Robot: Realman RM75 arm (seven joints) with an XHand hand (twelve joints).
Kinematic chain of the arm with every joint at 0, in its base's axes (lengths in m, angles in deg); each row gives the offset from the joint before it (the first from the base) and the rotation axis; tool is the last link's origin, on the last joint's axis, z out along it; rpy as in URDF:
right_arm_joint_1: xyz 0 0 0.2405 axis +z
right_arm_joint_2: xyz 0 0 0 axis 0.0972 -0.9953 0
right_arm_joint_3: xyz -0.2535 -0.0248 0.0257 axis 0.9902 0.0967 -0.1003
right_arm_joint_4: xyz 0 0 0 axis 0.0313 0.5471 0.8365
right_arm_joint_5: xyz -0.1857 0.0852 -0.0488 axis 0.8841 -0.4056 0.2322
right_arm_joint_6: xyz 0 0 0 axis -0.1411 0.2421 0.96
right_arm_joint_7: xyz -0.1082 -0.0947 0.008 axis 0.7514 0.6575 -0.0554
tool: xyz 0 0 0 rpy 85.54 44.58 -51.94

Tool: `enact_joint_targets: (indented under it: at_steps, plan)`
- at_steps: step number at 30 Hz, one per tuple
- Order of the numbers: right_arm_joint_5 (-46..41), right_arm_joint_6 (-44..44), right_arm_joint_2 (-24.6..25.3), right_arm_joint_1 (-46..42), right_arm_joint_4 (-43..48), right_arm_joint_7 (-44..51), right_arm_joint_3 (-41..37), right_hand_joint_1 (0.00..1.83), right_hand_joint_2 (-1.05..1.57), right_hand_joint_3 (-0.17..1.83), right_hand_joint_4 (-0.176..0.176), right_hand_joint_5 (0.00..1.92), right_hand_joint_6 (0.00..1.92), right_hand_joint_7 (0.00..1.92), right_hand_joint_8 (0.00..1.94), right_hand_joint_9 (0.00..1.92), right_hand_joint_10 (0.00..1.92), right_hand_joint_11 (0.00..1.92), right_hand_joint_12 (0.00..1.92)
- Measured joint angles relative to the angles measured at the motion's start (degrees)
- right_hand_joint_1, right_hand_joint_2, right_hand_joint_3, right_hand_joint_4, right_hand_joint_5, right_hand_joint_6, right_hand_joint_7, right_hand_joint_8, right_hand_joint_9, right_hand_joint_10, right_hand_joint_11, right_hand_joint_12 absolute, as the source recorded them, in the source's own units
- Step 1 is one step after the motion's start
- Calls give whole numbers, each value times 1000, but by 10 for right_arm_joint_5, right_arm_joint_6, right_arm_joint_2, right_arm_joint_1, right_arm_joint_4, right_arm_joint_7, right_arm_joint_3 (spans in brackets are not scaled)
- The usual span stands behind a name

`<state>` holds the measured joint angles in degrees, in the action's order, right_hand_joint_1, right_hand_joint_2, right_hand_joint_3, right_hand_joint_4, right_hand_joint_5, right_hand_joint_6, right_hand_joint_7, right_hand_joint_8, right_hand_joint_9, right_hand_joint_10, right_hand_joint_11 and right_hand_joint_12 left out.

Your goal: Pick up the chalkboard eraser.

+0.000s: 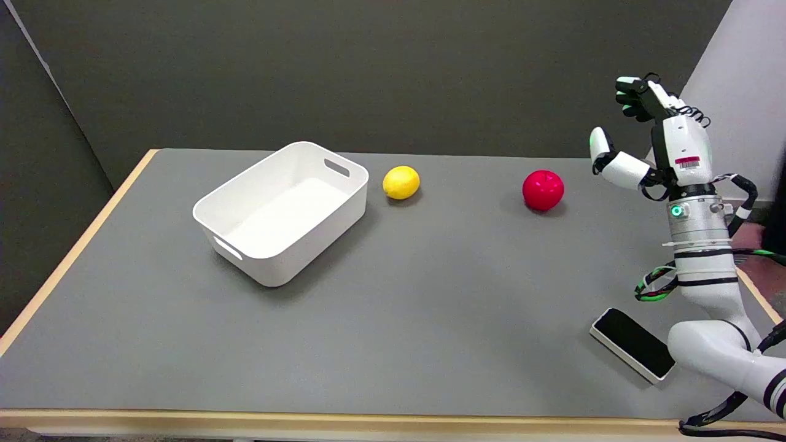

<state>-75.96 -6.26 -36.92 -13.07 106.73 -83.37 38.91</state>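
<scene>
Head view puts your right hand (638, 132) high in the right of the frame, raised well above the table (430, 319), with its fingers apart and nothing in them. The eraser (632, 344), a flat block with a black top and white sides, lies at the lower right of the frame, near the table's front edge and just beside the arm's lower segment, which passes close by its right end. From the hand, then, the eraser lies straight down the picture and well apart from it; you would have to bring the hand back toward the near edge and down. Its long axis runs diagonally, from upper left to lower right in the frame, so I judge you will want the fingers set across the short width, turned to match that slant. The awkward part is likely the reach: the eraser sits close in by your own arm. The white bin (288, 245) at centre left holds nothing that I can see. The lemon (401, 182) sits just right of it, and the red ball (543, 189) farther right, both on the table and well away from the eraser.
</scene>
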Motion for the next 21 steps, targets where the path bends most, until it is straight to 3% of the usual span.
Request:
enact_joint_targets:
  at_steps: [7,14,16,18,21]
  plan:
    - [3,-12,-2,-1,15,1,-2,603,710,946,-42,301,578,462,591,413,1049,239,1479]
    - [5,-54,-3,5,38,24,-2,629,720,883,-46,291,523,456,572,382,1086,215,1449]
    - [5,-71,-3,7,47,40,-3,556,679,938,-71,282,559,455,618,389,1059,138,1370]
    - [3,-89,-3,10,56,61,-4,599,673,881,-91,290,553,459,630,351,1093,51,1306]
    - [-8,-116,-1,12,73,102,-4,589,676,859,-101,290,554,455,639,328,1082,14,1257]
